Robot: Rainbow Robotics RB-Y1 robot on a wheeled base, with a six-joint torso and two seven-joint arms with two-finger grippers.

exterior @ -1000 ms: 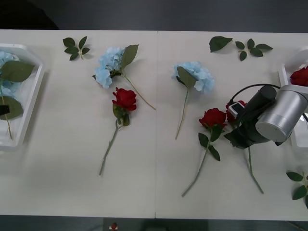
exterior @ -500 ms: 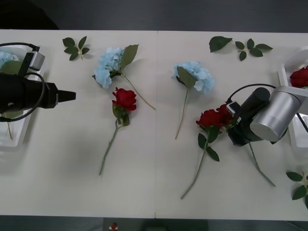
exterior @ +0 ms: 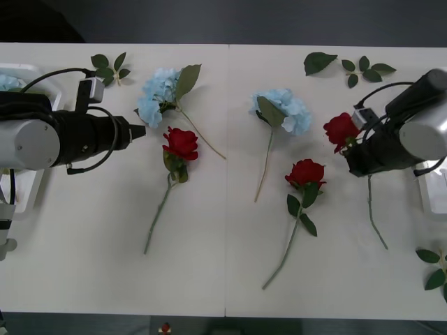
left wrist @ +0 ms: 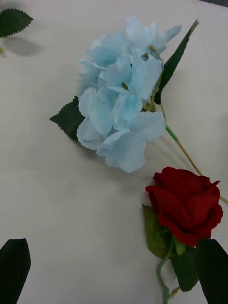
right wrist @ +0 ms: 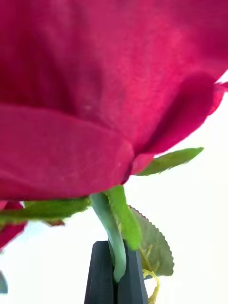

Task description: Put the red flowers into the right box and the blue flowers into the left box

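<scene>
My right gripper (exterior: 353, 155) is shut on the stem of a red flower (exterior: 340, 129) and holds it above the table's right side, its stem hanging down. In the right wrist view the black fingers (right wrist: 100, 280) pinch the green stem under the bloom (right wrist: 95, 95). Two more red flowers (exterior: 181, 143) (exterior: 307, 172) lie on the table. My left gripper (exterior: 140, 131) is open, just left of a blue flower (exterior: 159, 94) (left wrist: 118, 114) and a red one (left wrist: 185, 204). Another blue flower (exterior: 283, 110) lies mid-table. The left box (exterior: 43, 75) holds a blue flower (exterior: 7, 81). The right box (exterior: 423, 202) is mostly behind my right arm.
Bloomless leaf sprigs lie at the far left (exterior: 110, 68), the far right (exterior: 349, 66) and the near right corner (exterior: 436, 269). A seam (exterior: 227, 209) runs down the white table's middle. Open table lies along the front edge.
My right gripper has lifted the red flower off the table and carried it right and farther away. My left arm has swung in from the left box toward the blue flower.
</scene>
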